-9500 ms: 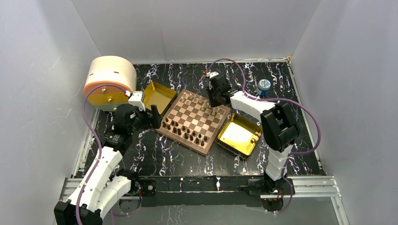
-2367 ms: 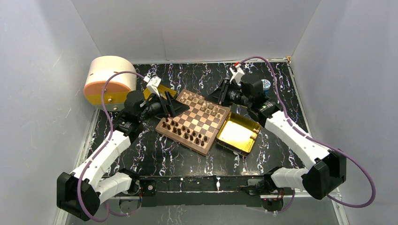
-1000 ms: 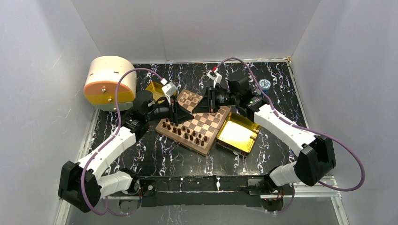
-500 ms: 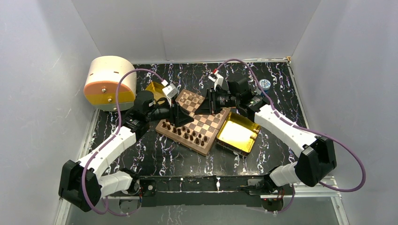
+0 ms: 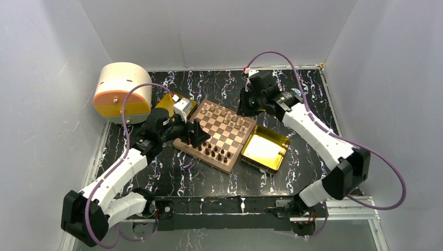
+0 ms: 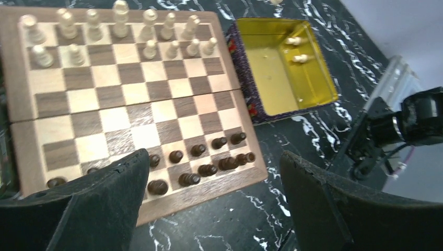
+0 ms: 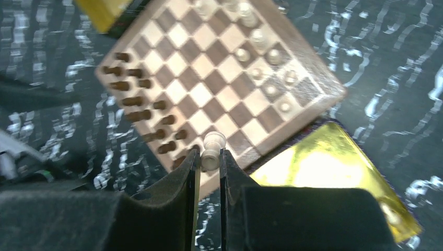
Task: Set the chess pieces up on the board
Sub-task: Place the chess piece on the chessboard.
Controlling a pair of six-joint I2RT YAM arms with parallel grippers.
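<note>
The board (image 5: 223,132) lies tilted mid-table. Light tan pieces (image 5: 219,112) line its far side and dark brown pieces (image 5: 211,150) its near side. In the left wrist view the light rows (image 6: 120,31) have gaps and the dark pieces (image 6: 209,162) crowd the near edge. My left gripper (image 5: 196,135) hangs open and empty over the board's near-left part, also shown in the left wrist view (image 6: 214,159). My right gripper (image 7: 209,157) is shut on a light tan pawn (image 7: 212,147), held high over the board's far right corner (image 5: 242,107).
A gold tray (image 5: 264,149) lies at the board's right side; in the left wrist view it (image 6: 271,78) holds two light pieces (image 6: 296,49). A second gold tray (image 5: 172,100) lies at the far left. A cream and orange drum (image 5: 121,91) stands at the back left.
My right gripper has drawn back from over the board toward its far right corner and risen. My left gripper has shifted slightly toward the near-left side of the board, still open.
</note>
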